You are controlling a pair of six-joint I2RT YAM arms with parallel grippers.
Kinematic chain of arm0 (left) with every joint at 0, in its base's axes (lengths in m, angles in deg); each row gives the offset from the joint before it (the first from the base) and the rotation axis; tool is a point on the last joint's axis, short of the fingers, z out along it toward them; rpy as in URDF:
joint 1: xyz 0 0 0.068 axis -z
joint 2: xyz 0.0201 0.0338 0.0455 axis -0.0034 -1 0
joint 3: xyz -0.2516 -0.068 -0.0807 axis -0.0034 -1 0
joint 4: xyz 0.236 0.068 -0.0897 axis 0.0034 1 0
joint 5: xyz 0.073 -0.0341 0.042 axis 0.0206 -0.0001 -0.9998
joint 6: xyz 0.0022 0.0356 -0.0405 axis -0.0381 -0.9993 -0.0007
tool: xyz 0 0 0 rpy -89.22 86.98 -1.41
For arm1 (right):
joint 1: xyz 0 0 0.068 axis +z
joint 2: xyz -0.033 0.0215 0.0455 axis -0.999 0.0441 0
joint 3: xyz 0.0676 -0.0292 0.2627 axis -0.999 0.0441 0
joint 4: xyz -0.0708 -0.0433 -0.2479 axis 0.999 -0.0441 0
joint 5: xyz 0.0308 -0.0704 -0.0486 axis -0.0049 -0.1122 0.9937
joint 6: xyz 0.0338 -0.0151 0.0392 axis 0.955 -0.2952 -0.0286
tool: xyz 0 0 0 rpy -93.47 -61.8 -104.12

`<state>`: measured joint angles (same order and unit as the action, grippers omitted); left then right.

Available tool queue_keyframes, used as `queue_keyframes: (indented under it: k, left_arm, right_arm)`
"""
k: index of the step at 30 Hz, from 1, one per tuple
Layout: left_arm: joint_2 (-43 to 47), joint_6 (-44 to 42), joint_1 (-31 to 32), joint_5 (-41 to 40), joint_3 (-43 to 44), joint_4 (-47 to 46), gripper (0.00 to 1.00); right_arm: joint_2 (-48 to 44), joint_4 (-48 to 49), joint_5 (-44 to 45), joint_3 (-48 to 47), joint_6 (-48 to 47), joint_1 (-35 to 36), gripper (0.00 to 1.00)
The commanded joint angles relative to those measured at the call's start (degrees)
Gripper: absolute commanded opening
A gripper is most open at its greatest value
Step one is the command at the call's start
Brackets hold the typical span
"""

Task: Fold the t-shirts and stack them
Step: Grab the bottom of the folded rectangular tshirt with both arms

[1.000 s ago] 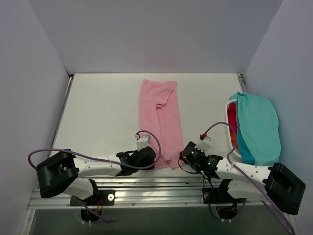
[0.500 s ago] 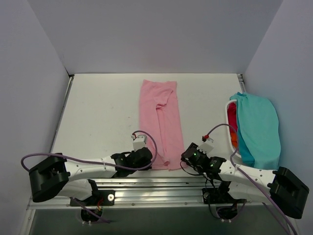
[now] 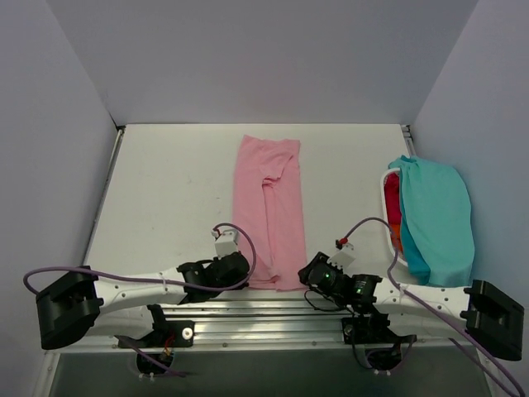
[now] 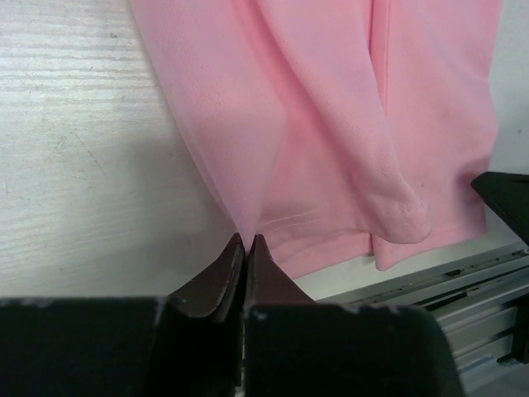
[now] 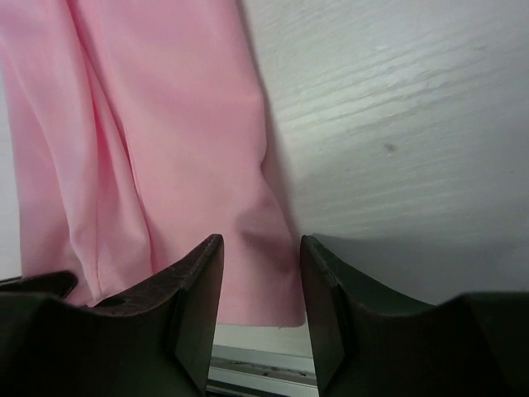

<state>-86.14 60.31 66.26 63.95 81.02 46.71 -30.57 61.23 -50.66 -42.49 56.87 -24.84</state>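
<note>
Lying as a soft, creased strip from mid-bench to the near edge, the pink t-shirt [image 3: 269,207] is pinched at its left hem by the closed left gripper [image 4: 245,242]. The right gripper [image 5: 261,245] is held parted over the shirt's near right corner. Grained white bench [image 3: 165,190] is seen on both sides.

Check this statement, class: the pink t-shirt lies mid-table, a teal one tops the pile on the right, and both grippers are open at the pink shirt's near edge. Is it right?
Not quite. The left gripper is shut, pinching the near edge of the pink t-shirt, as the left wrist view shows. Only the right gripper is open. The rest stands.
</note>
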Motion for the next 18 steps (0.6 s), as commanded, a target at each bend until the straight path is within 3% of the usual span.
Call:
queue_keyframes:
  k: [1, 4, 7, 11, 18]
  left_arm:
    - [-1.89, 0.69, 0.43, -0.47, 0.47, -1.7, 0.02]
    - [-2.94, 0.6, 0.43, -0.03, 0.56, -2.41, 0.02]
    - [-3.21, 0.6, 0.6, 0.15, 0.56, -2.41, 0.02]
    - [-2.16, 0.78, 0.61, -0.03, 0.03, -2.06, 0.02]
    - [3.73, 0.69, 0.96, -0.03, 0.73, 2.76, 0.02]
  right_arm:
    - [4.62, -2.64, 2.46, -1.08, 5.41, 5.3, 0.38]
    - [7.42, -2.81, 4.13, -2.67, 7.78, 8.63, 0.36]
    - [8.75, -2.64, 4.84, -3.11, 8.84, 10.05, 0.17]
    - [7.97, -3.95, 5.55, -3.02, 9.28, 10.32, 0.0]
    - [0.51, -11.42, 7.74, -4.51, 9.37, 10.76, 0.0]
